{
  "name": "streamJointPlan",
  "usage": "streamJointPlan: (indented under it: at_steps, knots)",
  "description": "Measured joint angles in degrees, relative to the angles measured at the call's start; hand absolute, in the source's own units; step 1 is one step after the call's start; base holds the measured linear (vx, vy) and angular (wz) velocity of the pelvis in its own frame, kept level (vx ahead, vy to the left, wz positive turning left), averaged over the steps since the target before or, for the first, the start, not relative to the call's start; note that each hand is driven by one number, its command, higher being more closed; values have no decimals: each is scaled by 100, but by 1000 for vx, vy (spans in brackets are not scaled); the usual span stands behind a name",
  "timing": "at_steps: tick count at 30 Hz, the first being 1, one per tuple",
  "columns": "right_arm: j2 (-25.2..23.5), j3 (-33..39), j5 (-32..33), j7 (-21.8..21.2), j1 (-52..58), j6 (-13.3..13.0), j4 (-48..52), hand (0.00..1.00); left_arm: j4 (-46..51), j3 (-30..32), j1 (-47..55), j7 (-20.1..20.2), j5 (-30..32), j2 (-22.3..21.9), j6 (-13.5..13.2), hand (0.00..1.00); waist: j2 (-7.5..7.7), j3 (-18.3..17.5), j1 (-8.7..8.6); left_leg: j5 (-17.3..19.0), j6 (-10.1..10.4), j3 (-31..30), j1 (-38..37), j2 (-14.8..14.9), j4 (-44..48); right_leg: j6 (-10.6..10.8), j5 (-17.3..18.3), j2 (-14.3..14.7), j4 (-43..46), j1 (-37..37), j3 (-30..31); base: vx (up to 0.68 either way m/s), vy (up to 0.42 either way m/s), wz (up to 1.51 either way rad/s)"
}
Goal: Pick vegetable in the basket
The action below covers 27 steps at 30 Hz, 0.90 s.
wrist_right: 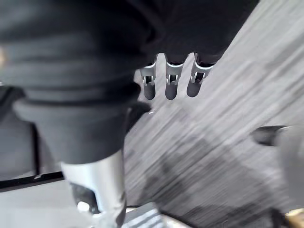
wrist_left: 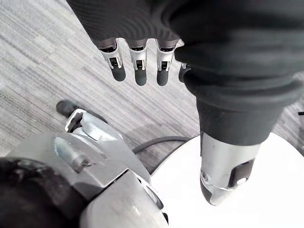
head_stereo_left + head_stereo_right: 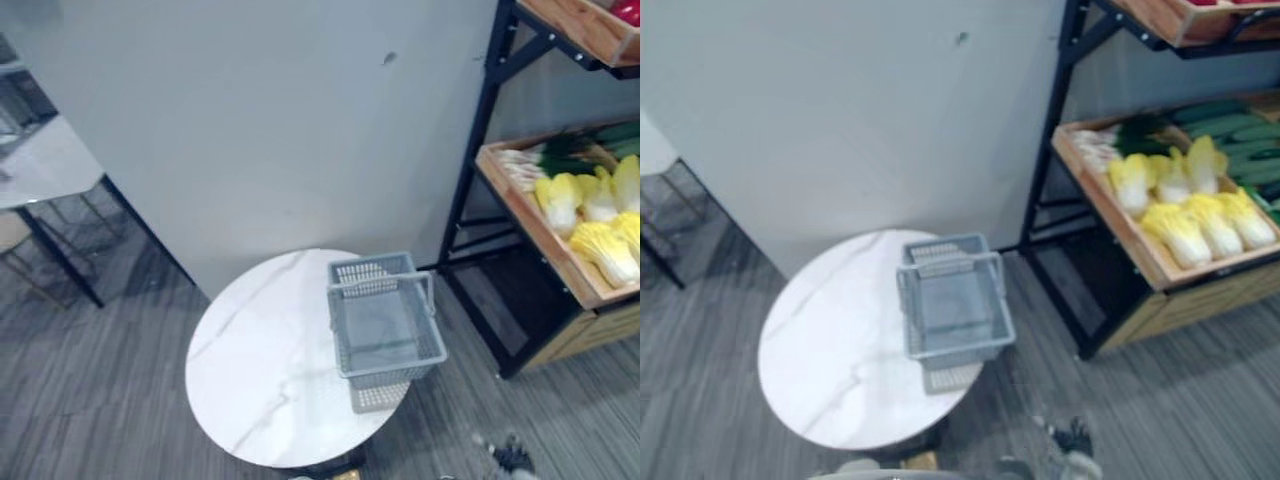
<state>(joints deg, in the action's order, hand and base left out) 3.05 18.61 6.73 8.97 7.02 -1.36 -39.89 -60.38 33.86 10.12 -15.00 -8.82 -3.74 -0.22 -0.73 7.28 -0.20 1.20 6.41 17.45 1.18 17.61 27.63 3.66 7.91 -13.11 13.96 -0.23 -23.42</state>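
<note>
A round white marble surface (image 3: 260, 370) stands in front of a grey partition wall (image 3: 280, 120), with grey plank floor (image 3: 90, 400) open to its left and near side. A grey mesh basket (image 3: 385, 325) sits at the surface's right edge with its handle (image 3: 383, 286) upright; its near end reaches the rim and its mesh bottom is in plain view. A strip of floor separates it from a black shelf rack (image 3: 470, 170) on the right. A wooden crate (image 3: 530, 225) on the rack holds napa cabbages (image 3: 605, 245), green onions (image 3: 535, 165) and cucumbers (image 3: 1230, 125), well apart from the basket. The left hand (image 2: 138, 66) hangs with fingers (image 2: 116, 64) straight, holding nothing, beside the surface's rim. The right hand (image 1: 172, 80) hangs over the floor with fingers (image 1: 197, 80) relaxed, holding nothing
</note>
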Motion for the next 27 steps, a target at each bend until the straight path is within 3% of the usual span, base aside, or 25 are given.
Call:
streamJointPlan:
  at_steps: [1,3,4,7,8,12,21,27]
  knots:
    - [90,-60,-13,84,-69,-7,431,0,7,-40,-1,-55,-4,-5,-15,0,-11,6,-8,92,18,137,-7,-36,-564,14,-9,-44,6,-44,-54,64,92,48]
    - [288,-114,-251,253,-150,-20,932,0,6,-109,11,-156,9,-7,-40,0,-36,-5,-29,-120,-18,55,-125,-150,-1452,48,-27,-63,46,-132,-114,51,172,18]
    - [486,-119,-600,355,-361,-18,1252,0,-6,-290,26,-223,37,30,-48,0,-91,11,-38,-192,122,72,-180,-229,-1868,152,-79,0,25,-221,-23,42,222,-9]
    - [924,-144,-1256,448,-613,-17,1643,0,-40,-854,34,-224,125,256,-53,0,-95,38,-121,-24,169,58,-223,-431,-2318,337,-275,12,-229,-363,199,31,250,-7]
    - [1504,-236,-1719,449,-913,-14,1775,0,-112,-1306,30,-212,281,458,-52,0,-55,138,-112,85,205,57,-214,-606,-2512,392,-503,9,-436,-493,535,-3,281,-17]
    - [2496,-651,-2329,437,-1468,-55,2285,0,-294,-1782,47,-208,433,658,-31,0,-47,261,-121,123,139,52,-44,-858,-2525,485,-833,-21,-870,-667,1111,-7,133,-20]
    - [3201,-1696,-2974,419,-2071,-69,2878,0,-327,-2002,44,-216,524,739,41,0,-39,392,-128,133,152,-98,-38,-809,-2656,487,-976,114,-1025,-774,1245,5,-15,-11]
    - [3615,-3169,-3388,159,-3223,-112,2384,0,-330,-2111,40,-228,519,796,37,0,22,532,-97,128,146,-164,-13,-827,-2656,470,-1105,128,-1175,-751,1268,-2,1,-1]
